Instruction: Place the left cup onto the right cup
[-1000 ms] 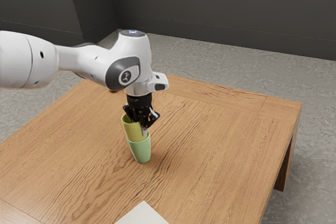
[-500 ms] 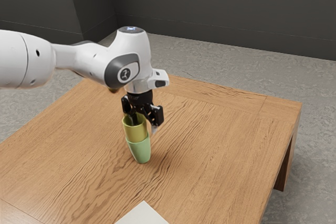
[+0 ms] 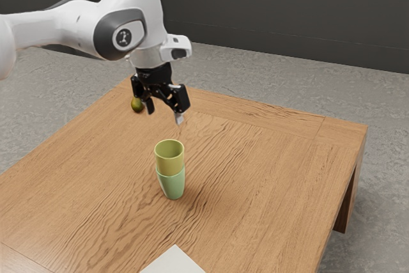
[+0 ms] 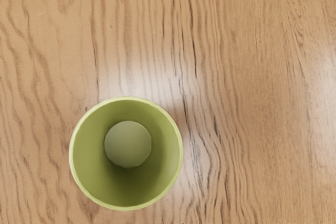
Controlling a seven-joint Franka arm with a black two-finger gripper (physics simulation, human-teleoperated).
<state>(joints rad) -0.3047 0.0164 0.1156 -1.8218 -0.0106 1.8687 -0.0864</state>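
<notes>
Stack first: yellow-green cup (image 3: 169, 156) seated upright inside pale green cup (image 3: 171, 184), mouth up, upper band poking out above the lower rim, both mid tabletop (image 3: 275, 171), toward the ext view's left. Reads as nested straight, no lean to speak of, so prob stable w/o any help. From the wrist cam, peering right down into the yellow-green cup (image 4: 126, 153): round mouth, flat base visible at the bottom, nothing inside, bare wood grain of the tabletop (image 4: 252, 77) all round. Fits the pose: hand looking down on the stack from above, clear of it. Pincer (image 3: 165, 110) spread apart, gripping nothing, hanging well above the cups and off toward the ext view's upper left, no contact w/ either. Judging by that, placement done, cup free of the grip, job looking complete or v. close. Elsewhere: small round greenish thing (image 3: 136, 104) near the far edge of the tabletop, just behind the pincer in the ext view, can't tell what exactly, well apart from the stack. Corner of a white flat sheet (image 3: 172, 261) at the near edge, also well apart. Nothing btwn pincer and cups, nothing crowding the stack. Only risk worth flagging: clipping the top rim on a low sweep and tipping both over.
</notes>
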